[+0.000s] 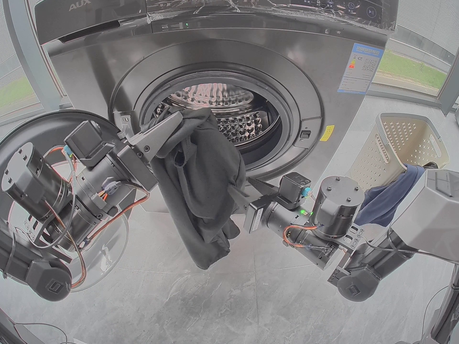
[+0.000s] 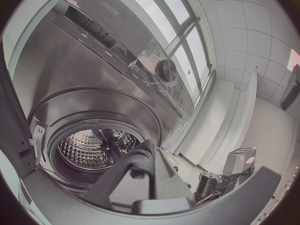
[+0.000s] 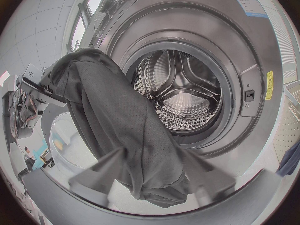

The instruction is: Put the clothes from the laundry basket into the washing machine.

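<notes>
Dark garment [image 1: 201,187] hanging from clamped left end effector [image 1: 168,124], right end effector [image 1: 240,190] seemingly spread alongside

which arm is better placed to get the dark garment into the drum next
Left, probably: the left gripper pinches the top of the dark garment right at the drum opening; the right gripper sits lower, by the hanging part.

The charcoal-grey fine-mesh knit garment [image 1: 201,187] is one flat dark tone against the brushed silver-grey steel washing machine [image 1: 86,77]. The mirror-bright chrome drum [image 1: 229,115] is dotted with rows of small holes. The beige plastic laundry basket [image 1: 406,144] has a perforated dot pattern, and the soft cloth [image 1: 382,201] in it is navy blue. My left hand [image 1: 173,124] is matte dark grey. The pale grey floor tiles [image 1: 239,302] are faintly marbled.
</notes>
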Controlling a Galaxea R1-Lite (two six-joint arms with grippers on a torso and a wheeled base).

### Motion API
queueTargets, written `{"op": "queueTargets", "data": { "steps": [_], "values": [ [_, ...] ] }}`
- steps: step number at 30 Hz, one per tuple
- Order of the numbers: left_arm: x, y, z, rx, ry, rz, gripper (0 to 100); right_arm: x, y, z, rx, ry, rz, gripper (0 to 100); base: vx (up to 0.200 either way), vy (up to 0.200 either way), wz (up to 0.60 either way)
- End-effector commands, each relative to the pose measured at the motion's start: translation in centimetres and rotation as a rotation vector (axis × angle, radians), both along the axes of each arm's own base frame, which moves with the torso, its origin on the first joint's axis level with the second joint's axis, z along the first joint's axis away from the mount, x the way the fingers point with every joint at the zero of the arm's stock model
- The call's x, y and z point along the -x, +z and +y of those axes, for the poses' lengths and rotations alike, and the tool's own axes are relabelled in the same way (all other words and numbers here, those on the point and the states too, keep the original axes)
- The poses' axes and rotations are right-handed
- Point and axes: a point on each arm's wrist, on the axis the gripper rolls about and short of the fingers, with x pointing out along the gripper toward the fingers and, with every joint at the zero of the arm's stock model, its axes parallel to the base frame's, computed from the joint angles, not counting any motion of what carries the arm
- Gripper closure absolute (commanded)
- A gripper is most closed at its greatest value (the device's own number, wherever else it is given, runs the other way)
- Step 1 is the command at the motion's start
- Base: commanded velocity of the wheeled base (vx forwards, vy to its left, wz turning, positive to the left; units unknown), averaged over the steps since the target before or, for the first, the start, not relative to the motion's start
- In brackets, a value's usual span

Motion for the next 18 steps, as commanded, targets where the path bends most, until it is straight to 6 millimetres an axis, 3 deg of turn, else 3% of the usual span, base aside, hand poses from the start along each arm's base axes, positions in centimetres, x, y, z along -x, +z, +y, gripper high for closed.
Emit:
{"op": "queueTargets", "data": {
  "steps": [1, 10, 18],
  "values": [
    [-0.2, -0.2, -0.1, -0.001, 0.002, 0.007, 100, 1.1, 0.6, -0.8, 0.002, 0.006, 0.002, 100, 0.0, 0.0, 0.0],
    [-0.3, -0.2, -0.1, -0.001, 0.008, 0.009, 100, 4.5, 0.9, -3.0, 0.037, 0.031, 0.036, 100, 0.0, 0.0, 0.0],
    [-0.3, -0.2, 0.0, 0.0, 0.008, 0.007, 100, 3.9, 0.8, -2.3, 0.03, 0.032, 0.036, 100, 0.0, 0.0, 0.0]
  ]
}}
